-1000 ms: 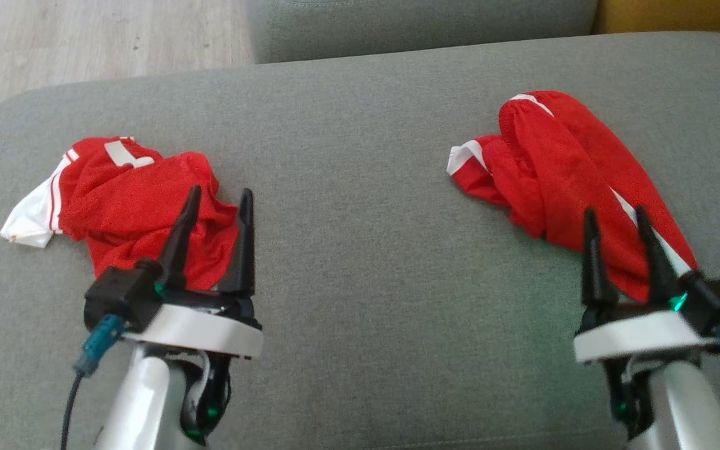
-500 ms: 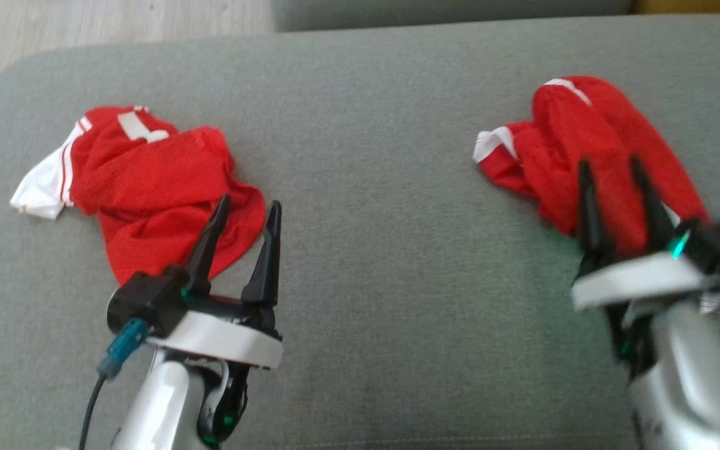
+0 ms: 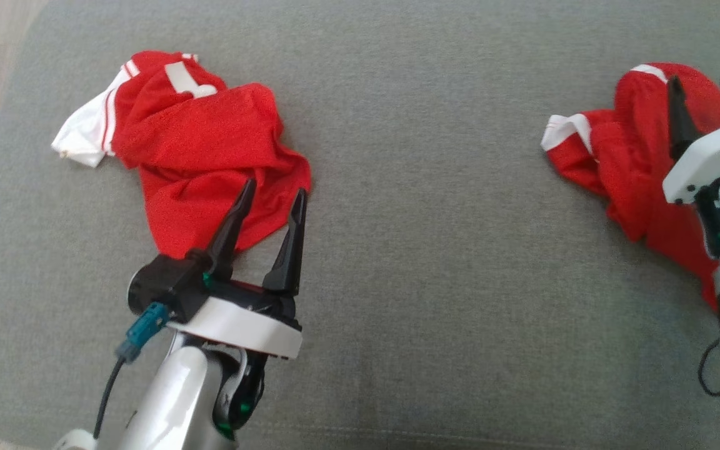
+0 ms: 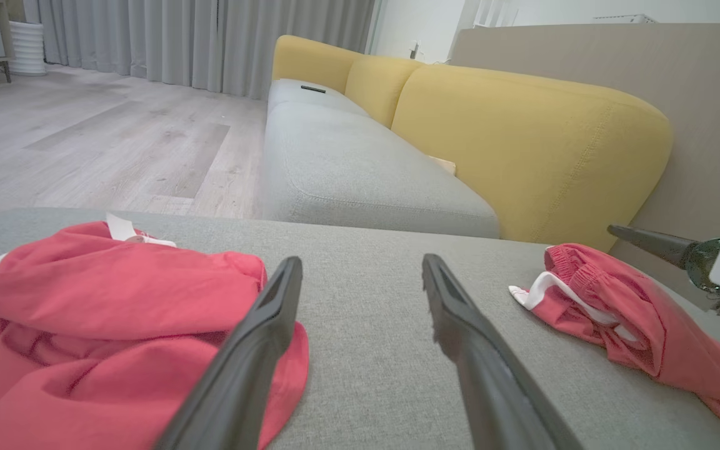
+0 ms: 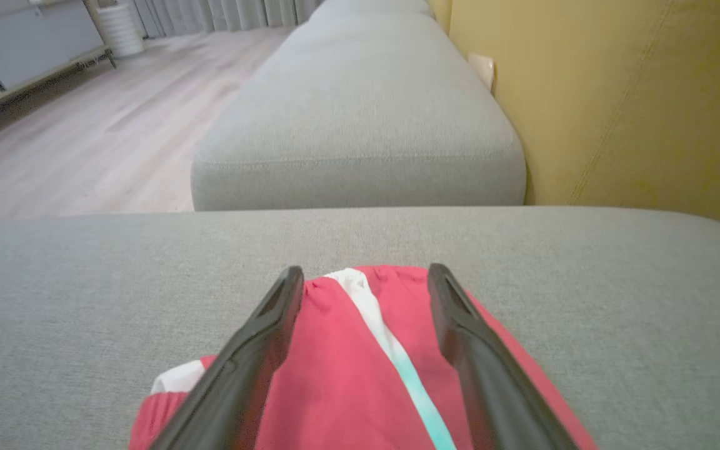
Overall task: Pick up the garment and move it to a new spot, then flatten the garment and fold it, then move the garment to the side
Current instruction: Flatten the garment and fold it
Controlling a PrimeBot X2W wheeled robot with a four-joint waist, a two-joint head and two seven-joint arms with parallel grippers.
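- I see both pincers spread wide and empty: left gripper [image 3: 275, 186] at the edge of the red jersey [image 3: 197, 144], right gripper [image 3: 699, 80] over the red shorts [image 3: 622, 162], both garments lying on the grey cushion [image 3: 429, 219].
- Risk: a shallow pinch catches one layer and drags the heap.

Red jersey [image 3: 204, 144]: was a mesh shirt, red, with a white sleeve edged in red stripes and a white mark near its far edge.
Jersey pose: lay crumpled in loose folds, not flat, with the white sleeve sticking out to the left.
Jersey place: rested on the left part of the grey cushion [image 3: 429, 219].
Red shorts [image 3: 622, 169]: were red with a white side stripe and a white hem band.
Shorts pose: lay heaped and doubled over themselves.
Shorts place: rested on the right part of the same cushion, well apart from the jersey.
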